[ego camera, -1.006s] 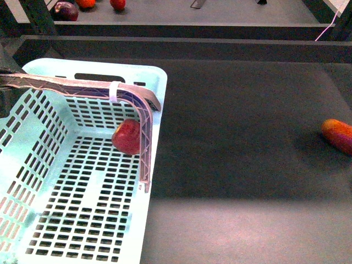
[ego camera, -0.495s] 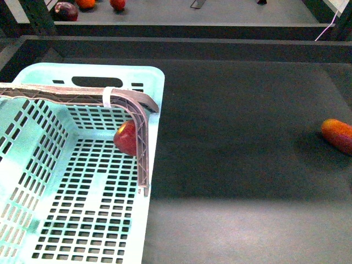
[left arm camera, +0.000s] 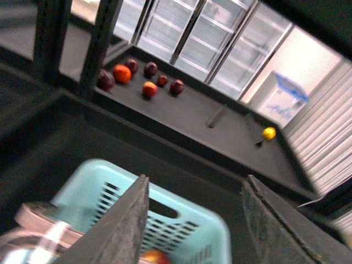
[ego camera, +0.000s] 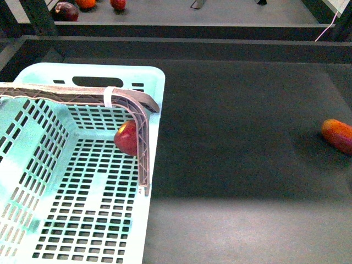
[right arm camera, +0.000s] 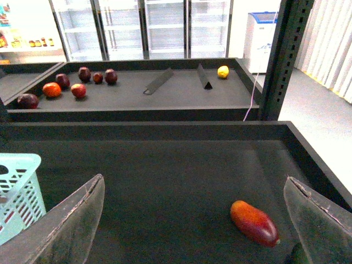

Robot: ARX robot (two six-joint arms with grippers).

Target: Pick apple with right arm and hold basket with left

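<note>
The pale turquoise basket (ego camera: 33, 181) fills the left of the front view. The red apple (ego camera: 126, 137) lies on its slotted floor near the far right corner. One curved lattice finger (ego camera: 142, 137) of my left gripper, with a white zip tie, crosses over the basket and bends down along the inside of its right wall, in front of the apple. In the left wrist view the left gripper (left arm camera: 197, 179) is open above the basket (left arm camera: 104, 184), with the apple (left arm camera: 154, 257) just showing. My right gripper (right arm camera: 194, 179) is open over bare table, far from the basket (right arm camera: 16, 192).
An oblong orange-red fruit (ego camera: 338, 135) lies at the table's right edge, also between the right fingers (right arm camera: 254, 223). A raised dark ledge (ego camera: 192, 47) bounds the table behind. On the shelf beyond lie several fruits (right arm camera: 52, 89) and a yellow one (right arm camera: 223, 71).
The left finger and the basket shifted slightly a second ago, and a dark arm part left the view's left edge. The last half second shows almost no movement. The apple stays in the basket.
</note>
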